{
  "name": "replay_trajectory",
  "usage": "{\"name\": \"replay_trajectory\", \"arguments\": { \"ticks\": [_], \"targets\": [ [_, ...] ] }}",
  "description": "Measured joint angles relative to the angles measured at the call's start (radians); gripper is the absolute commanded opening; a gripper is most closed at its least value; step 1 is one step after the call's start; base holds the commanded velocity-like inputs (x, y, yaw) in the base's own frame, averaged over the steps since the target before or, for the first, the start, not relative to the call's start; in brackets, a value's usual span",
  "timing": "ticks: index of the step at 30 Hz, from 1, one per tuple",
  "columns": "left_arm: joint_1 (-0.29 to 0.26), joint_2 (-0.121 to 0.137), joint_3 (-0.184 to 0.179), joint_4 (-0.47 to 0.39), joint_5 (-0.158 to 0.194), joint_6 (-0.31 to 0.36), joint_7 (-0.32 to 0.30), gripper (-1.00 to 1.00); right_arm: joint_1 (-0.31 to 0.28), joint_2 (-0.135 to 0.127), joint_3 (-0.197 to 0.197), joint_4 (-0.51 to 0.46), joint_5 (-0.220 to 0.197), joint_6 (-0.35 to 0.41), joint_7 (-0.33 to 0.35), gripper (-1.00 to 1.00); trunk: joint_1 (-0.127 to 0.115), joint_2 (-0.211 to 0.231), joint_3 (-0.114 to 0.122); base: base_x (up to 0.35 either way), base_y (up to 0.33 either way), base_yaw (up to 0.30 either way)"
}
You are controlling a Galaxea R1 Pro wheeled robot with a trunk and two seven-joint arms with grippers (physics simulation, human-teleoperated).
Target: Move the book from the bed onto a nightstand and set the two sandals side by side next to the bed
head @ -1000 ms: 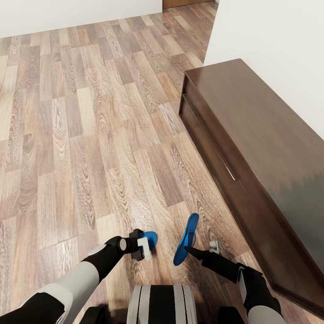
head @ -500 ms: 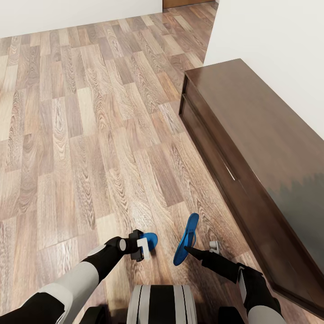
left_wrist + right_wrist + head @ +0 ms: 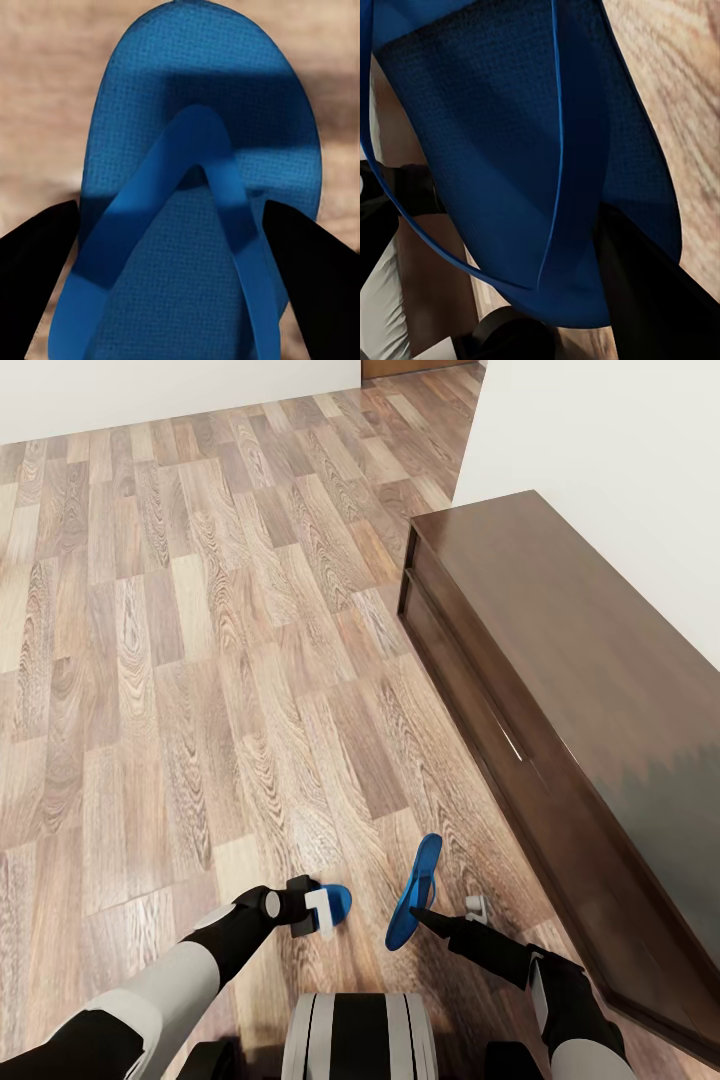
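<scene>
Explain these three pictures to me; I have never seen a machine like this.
This is a wheeled robot with two arms, drawn by a computer simulation. The big picture comes from a camera on its head, looking down over both arms at a wooden floor and a long dark sideboard by the white wall. The two small pictures come from cameras near each arm's jaws, looking along the fingers.

The left gripper has a blue sandal; the left wrist picture shows that sandal strap side up, with a dark finger at each edge. Whether the fingers actually squeeze it I cannot tell.

The right gripper holds the other sandal tilted on its edge; the right wrist picture shows it close up.
</scene>
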State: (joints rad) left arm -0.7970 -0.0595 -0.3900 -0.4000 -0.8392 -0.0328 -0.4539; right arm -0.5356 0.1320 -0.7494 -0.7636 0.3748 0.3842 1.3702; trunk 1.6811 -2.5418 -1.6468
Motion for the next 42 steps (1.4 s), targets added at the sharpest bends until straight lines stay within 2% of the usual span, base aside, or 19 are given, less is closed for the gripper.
{"name": "replay_trajectory", "arguments": {
  "ticks": [28, 42],
  "targets": [
    [0.0, 0.0, 0.0, -0.001, -0.001, -0.002, 0.0, -1.0, 0.0, 0.0, 0.0, 0.0, 0.0, -0.001, 0.0, -1.0, 0.0, 0.0, 0.0, 0.0, 0.0, 0.0],
    [0.0, 0.003, 0.001, -0.001, -0.003, -0.003, -0.005, -1.0, 0.0, 0.0, 0.0, 0.0, 0.001, -0.001, 0.0, -1.0, -0.006, 0.003, 0.054, 0.0, 0.0, 0.0]
  ]
}}
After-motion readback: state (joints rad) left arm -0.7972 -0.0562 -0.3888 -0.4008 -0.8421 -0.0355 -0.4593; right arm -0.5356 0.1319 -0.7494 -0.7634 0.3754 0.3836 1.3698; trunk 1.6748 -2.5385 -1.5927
